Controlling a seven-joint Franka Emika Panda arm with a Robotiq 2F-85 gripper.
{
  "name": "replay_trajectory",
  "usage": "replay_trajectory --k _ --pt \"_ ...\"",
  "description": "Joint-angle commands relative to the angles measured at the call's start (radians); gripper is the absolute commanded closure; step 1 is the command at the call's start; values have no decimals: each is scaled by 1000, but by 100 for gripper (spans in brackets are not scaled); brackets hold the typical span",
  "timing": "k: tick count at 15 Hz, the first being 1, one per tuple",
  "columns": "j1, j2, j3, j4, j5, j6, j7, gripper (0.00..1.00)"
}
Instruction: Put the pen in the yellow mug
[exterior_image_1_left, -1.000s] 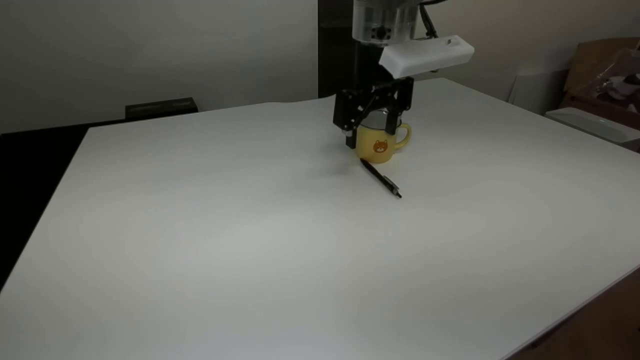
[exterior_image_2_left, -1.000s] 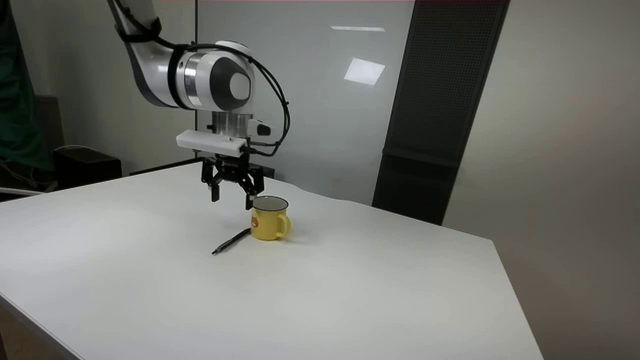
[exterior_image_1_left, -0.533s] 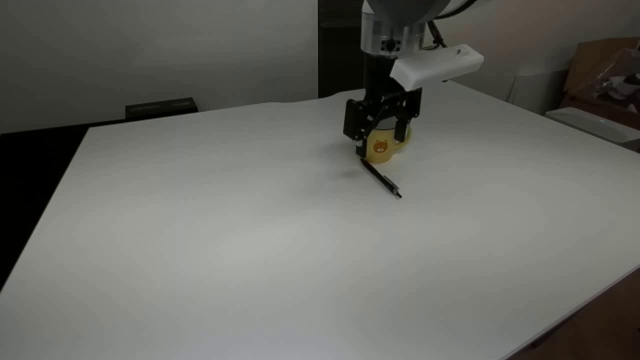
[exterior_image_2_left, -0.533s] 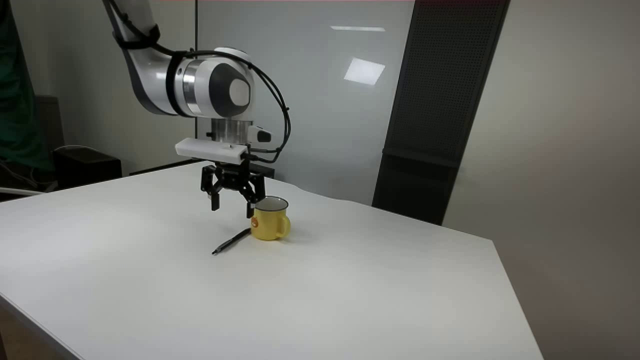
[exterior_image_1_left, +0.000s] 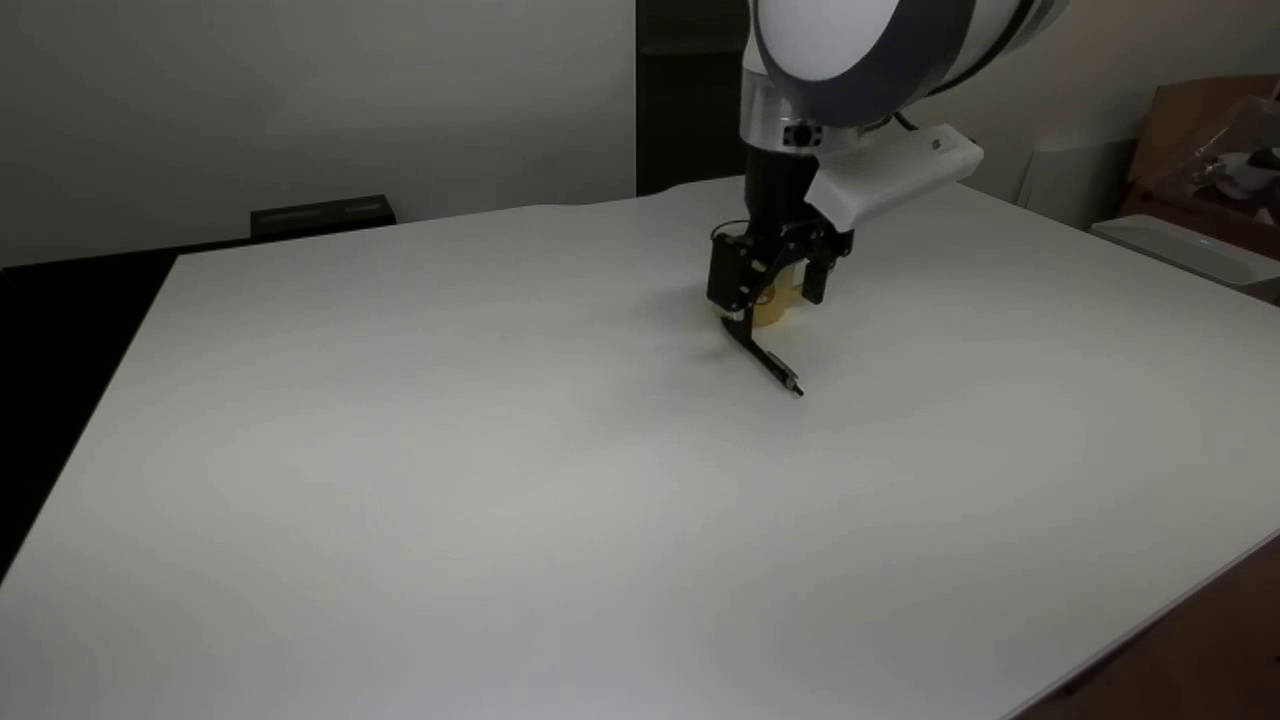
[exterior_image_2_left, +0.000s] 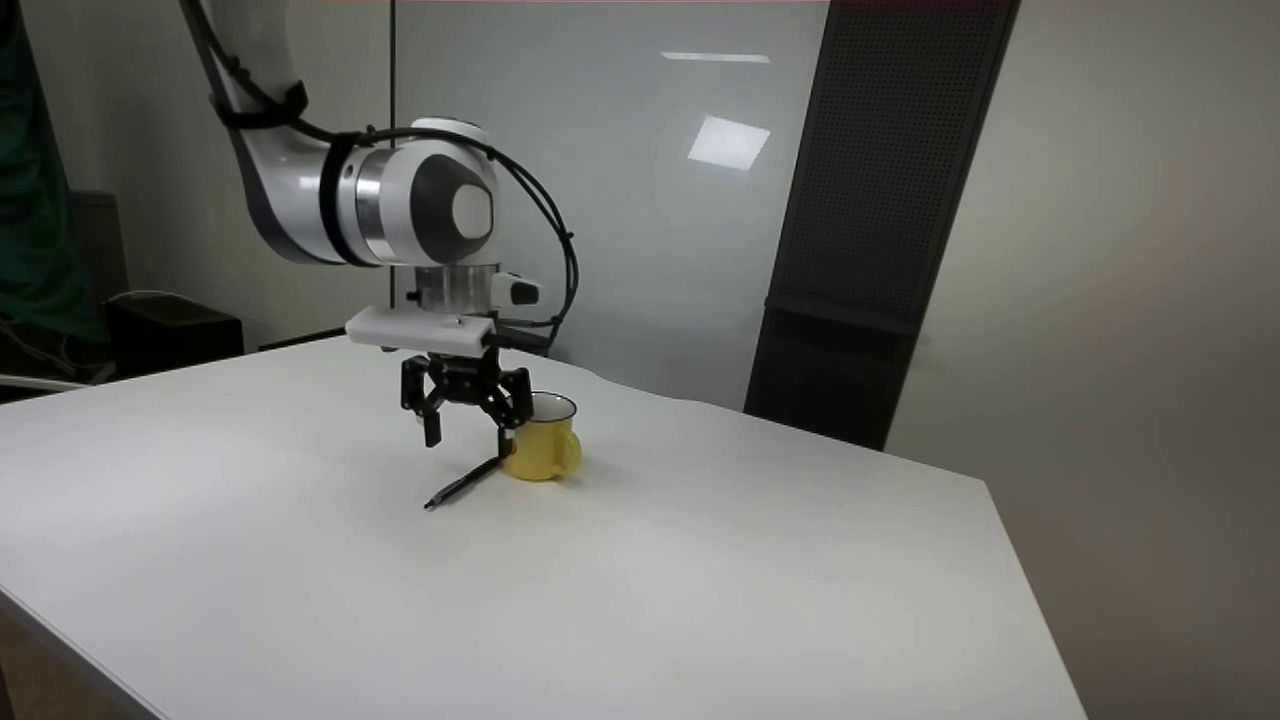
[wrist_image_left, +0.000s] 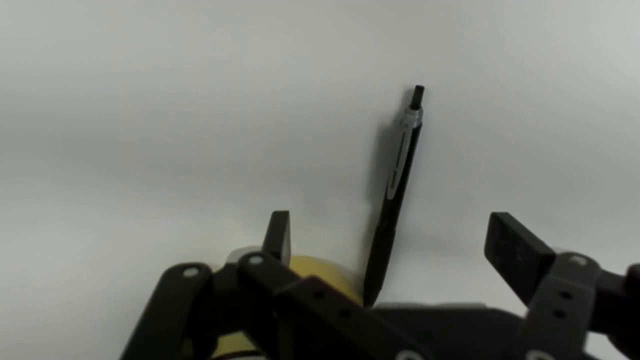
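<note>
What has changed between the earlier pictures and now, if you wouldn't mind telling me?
The arm and its claw have moved down, bringing the claw closer to the table. Nothing was taken hold of or let go; the claw stays open. Unchanged: the pen lying on the table beside the yellow mug, which stands upright.

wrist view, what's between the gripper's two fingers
In the wrist view, the pen shows between the fingers of the open gripper, with white table visible on both sides.
</note>
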Motion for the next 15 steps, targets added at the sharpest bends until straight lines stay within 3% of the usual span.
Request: replay_trajectory --k 1,15 --pt "23 30 -34 25 -25 25 31 0" --pt "14 130 -18 150 -7 5 -3 0"
